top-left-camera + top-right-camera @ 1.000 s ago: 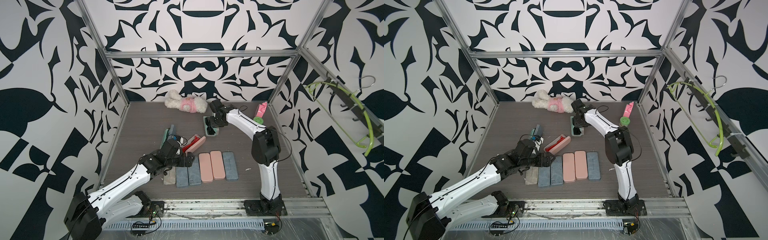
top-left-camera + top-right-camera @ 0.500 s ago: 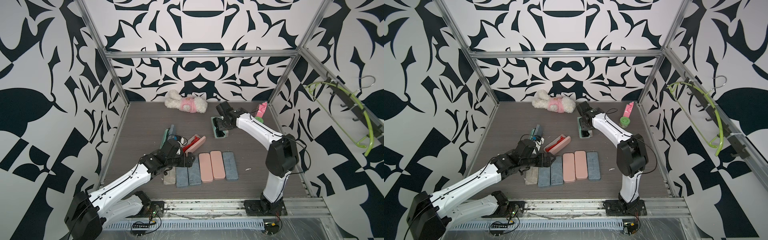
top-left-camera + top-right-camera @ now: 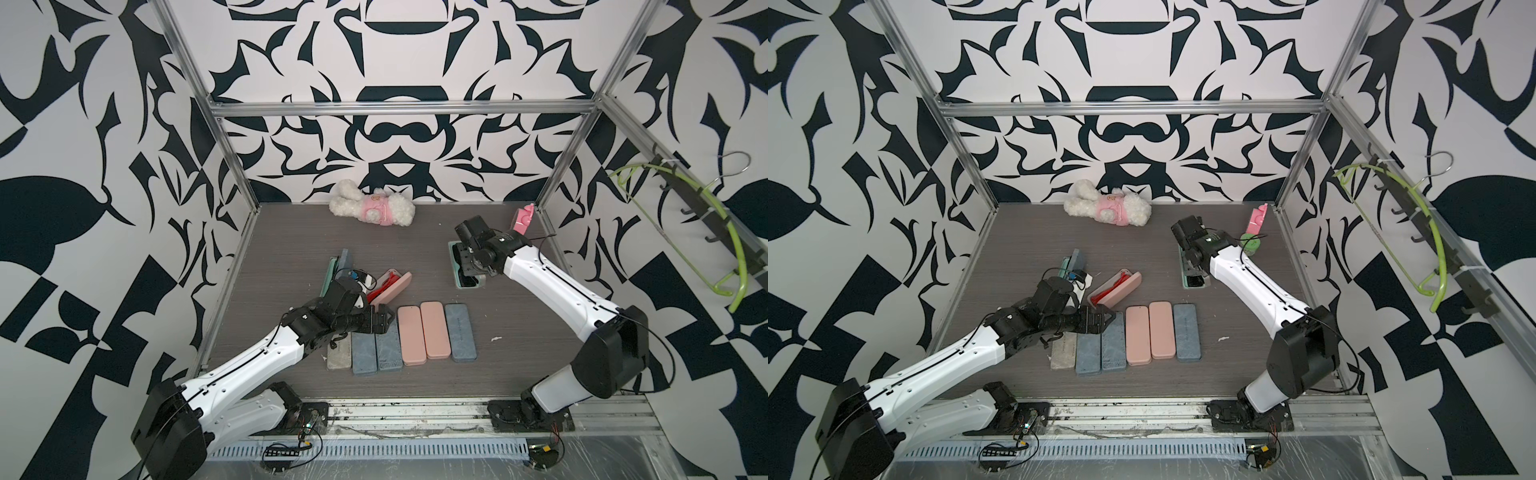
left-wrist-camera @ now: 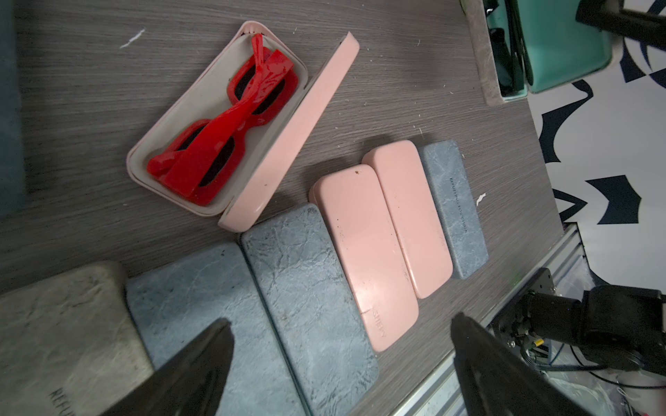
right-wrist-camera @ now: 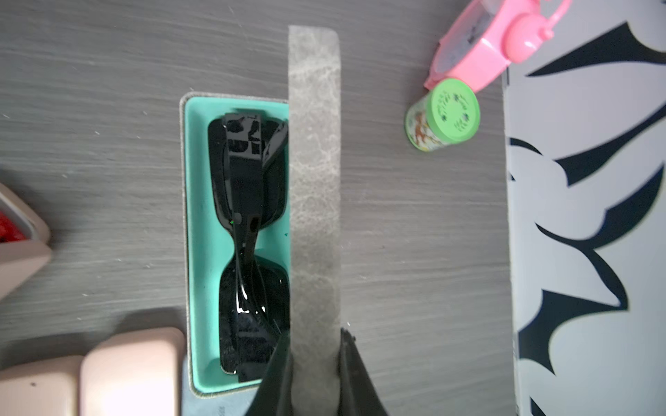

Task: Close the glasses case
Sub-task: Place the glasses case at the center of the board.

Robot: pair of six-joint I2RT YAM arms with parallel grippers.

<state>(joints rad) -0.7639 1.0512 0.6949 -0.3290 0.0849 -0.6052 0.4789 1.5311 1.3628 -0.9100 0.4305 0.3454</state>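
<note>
The glasses case [image 5: 200,234] is grey outside and teal inside, with black sunglasses [image 5: 248,216] lying in it. Its lid [image 5: 314,162] stands upright, seen edge-on in the right wrist view. My right gripper [image 5: 314,340] is shut on one end of that lid. Both top views show this case [image 3: 468,279] [image 3: 1192,279] on the table's right half, under the right gripper [image 3: 470,261]. My left gripper [image 4: 338,324] hangs open and empty over a row of closed cases [image 3: 411,336], left of centre.
An open pink case [image 4: 288,137] with red glasses [image 4: 230,122] lies behind the row. Another open case [image 3: 338,266] stands far left. A plush toy [image 3: 372,208] lies at the back wall. A pink bottle [image 5: 479,47] and a green-lidded jar [image 5: 443,115] stand by the right wall.
My right arm has swung to the right, carrying the grey-and-teal case by its lid away from the centre back. The left arm has stayed still.
</note>
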